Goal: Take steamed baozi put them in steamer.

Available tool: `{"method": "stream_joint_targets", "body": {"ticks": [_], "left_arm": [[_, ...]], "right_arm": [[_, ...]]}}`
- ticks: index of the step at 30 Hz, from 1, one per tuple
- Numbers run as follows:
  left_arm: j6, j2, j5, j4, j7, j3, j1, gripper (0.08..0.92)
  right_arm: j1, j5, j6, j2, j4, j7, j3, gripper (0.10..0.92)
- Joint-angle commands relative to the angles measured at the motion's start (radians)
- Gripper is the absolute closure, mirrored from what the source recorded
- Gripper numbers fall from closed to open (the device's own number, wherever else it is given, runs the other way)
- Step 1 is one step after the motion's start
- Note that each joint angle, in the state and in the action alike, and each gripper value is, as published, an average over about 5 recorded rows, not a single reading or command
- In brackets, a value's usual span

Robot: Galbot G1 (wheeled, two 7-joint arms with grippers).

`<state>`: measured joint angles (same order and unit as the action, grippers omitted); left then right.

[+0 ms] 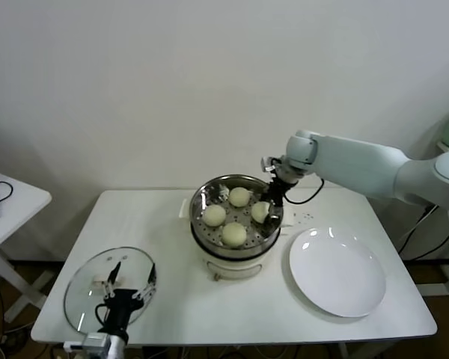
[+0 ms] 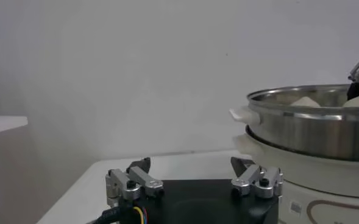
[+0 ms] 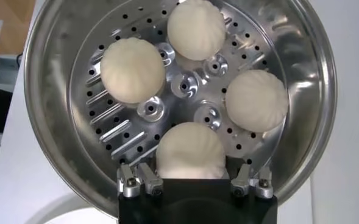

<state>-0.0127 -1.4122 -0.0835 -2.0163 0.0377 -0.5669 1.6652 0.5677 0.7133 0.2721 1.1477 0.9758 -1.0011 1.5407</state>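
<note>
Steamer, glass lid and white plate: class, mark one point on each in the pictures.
steamer (image 1: 203, 200), head view, on its steel rim.
glass lid (image 1: 86, 288), head view, on the bare glass.
white plate (image 1: 337, 273), head view, on its bare middle.

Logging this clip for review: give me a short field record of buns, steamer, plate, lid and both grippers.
baozi: four, all inside the steamer
fourth baozi: between the right gripper's fingers, on the perforated floor
plate: bare, on the robot's right of the steamer
glass lid: flat on the table, front left
left gripper: open, idle over the lid
</note>
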Motion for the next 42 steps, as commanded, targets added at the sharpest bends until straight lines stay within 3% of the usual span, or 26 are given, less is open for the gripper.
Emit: {"method": "stream_joint_targets", "body": {"ticks": [1,11,20,30,34,42], "left_arm": [[0.001,0.006,-0.001,-0.001,-0.001,0.000,-0.003,0.177],[0.004,0.002,0.007,-0.003,-0.001,0.009,-0.008,0.177],[0.004,-0.001,0.014,-0.001,-0.001,0.016,-0.009,0.177],[0.002,-0.002,0.021,-0.008,-0.001,0.020,-0.007,0.177],[-0.001,0.000,0.014,-0.005,0.002,0.010,-0.009,0.177],[-0.001,-0.006,0.003,-0.016,0.001,0.003,-0.011,0.177]], "right_arm": [[-0.004,-0.014,-0.006,0.002,-0.013,-0.004,0.001,0.296],[0.017,-0.003,-0.020,-0.012,-0.003,-0.016,-0.003,0.205],[0.106,0.142,-0.030,-0.062,0.070,-0.037,-0.011,0.203],[0.159,0.131,-0.018,-0.211,0.215,0.015,-0.063,0.203],[0.119,0.101,-0.017,-0.317,0.294,0.102,-0.136,0.203],[-0.174,-0.055,-0.053,-0.521,0.456,0.438,-0.503,0.203]]}}
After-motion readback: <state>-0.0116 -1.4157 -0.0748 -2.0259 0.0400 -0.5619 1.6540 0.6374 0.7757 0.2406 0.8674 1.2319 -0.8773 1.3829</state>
